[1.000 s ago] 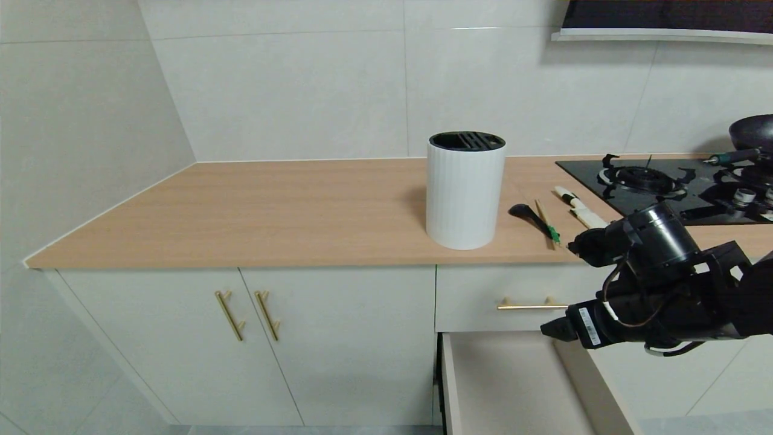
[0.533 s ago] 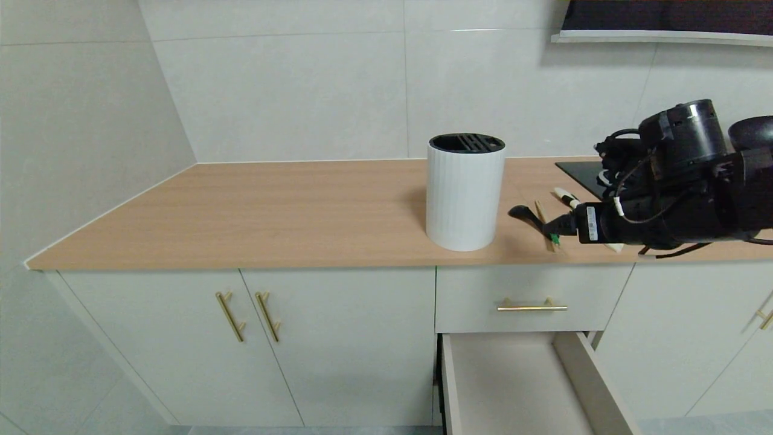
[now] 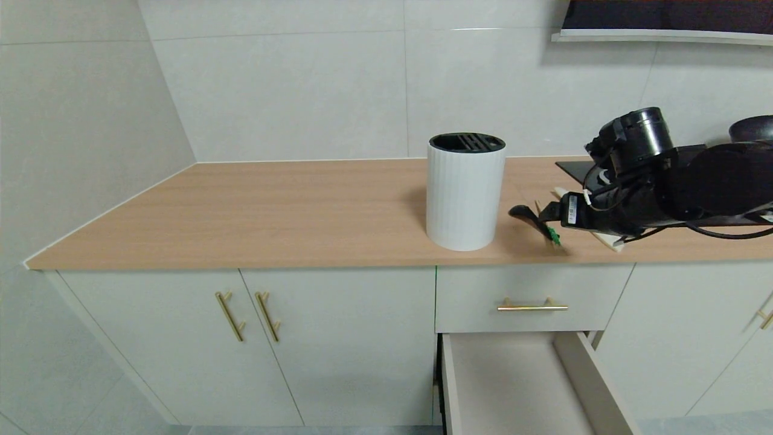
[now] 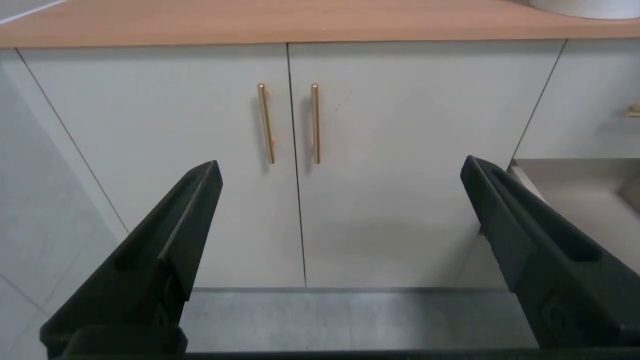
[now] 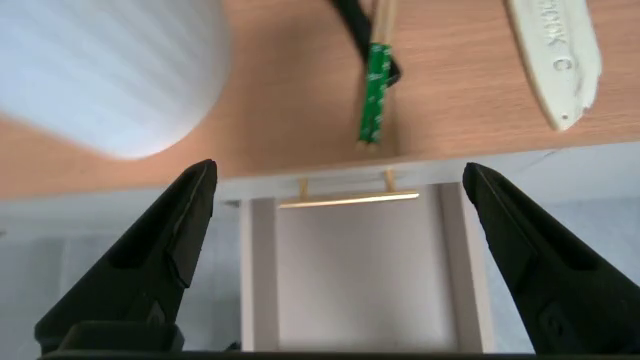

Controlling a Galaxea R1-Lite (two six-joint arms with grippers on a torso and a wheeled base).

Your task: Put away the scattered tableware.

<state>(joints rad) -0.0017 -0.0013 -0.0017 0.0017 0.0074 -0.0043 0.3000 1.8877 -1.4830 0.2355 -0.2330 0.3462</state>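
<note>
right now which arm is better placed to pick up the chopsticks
Right. The right gripper hangs open over the counter, close to the chopsticks beside the holder. The left gripper is down low, open, facing the cabinet doors, away from the tableware.

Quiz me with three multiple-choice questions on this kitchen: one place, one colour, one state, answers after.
1. Where does the white holder stand? A on the counter; B on the floor; C in a sink.
2. What colour are the chopstick ends? A red; B green; C blue.
3. The lower drawer is: A shut; B pulled open; C taken out.
Answers: A, it stands on the wood top; B, the ends show green; B, its bare inside shows.
</note>
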